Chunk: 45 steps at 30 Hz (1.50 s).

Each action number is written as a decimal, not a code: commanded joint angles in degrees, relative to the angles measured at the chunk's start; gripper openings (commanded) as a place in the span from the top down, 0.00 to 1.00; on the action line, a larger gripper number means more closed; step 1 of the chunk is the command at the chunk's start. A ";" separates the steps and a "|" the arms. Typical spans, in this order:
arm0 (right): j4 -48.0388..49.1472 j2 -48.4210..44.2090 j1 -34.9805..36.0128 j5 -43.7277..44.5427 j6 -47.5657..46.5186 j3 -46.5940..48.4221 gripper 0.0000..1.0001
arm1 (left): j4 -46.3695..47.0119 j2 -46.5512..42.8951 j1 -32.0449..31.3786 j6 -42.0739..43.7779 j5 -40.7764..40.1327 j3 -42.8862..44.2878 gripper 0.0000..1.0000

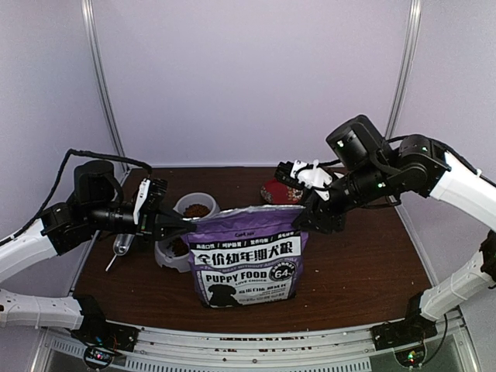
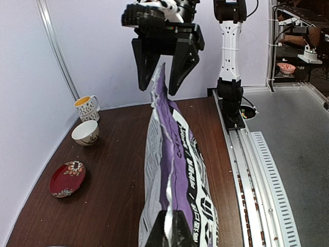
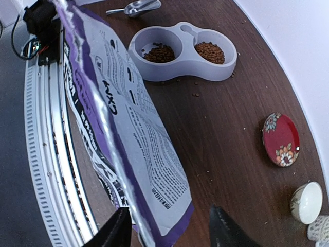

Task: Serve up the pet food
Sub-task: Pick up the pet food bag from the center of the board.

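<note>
The brown table carries all items. A purple-and-white printed bag stands upright at the table's near middle, its top edge spanning between my two arms. My left claw is clamped together on the bag's top left corner. My right claw stands apart, one finger on each side of the bag's top right corner, not closed on it. Behind the bag's left end sits a pale double bowl. A red flowered plate lies well apart from the bowl, near the back wall. A metal scoop lies near the bowl. The pet food lies as brown pellets in both bowl compartments; a few stray pellets lie on the table just beside the bowl.
</note>
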 commanded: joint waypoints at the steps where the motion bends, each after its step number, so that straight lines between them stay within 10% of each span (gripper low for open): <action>1: -0.60 2.70 0.15 0.07 0.44 4.24 0.42 | 3.99 -0.26 -0.03 -0.11 2.73 0.20 1.00; 7: -0.62 8.78 2.38 -1.91 -0.36 10.98 0.29 | 3.95 -0.43 0.00 -0.05 2.57 0.19 1.00; 22: -1.32 21.28 6.58 -6.73 -2.25 25.73 0.34 | 3.38 -0.06 0.02 -0.05 2.11 0.54 1.00; 29: -3.30 23.62 6.87 -7.35 -2.58 27.83 0.53 | 3.25 -0.39 0.02 -0.05 1.94 0.54 1.00; 37: -5.46 23.66 6.88 -6.91 -2.80 27.48 1.00 | 2.92 -0.53 0.02 0.12 1.43 0.71 1.00; 41: -4.78 22.76 6.95 -6.84 -2.76 27.41 1.00 | 2.81 -0.96 0.01 0.28 0.62 0.72 1.00; 45: -3.61 21.18 6.87 -5.37 -2.43 26.54 1.00 | 2.72 -1.39 0.02 0.39 -0.28 0.66 0.70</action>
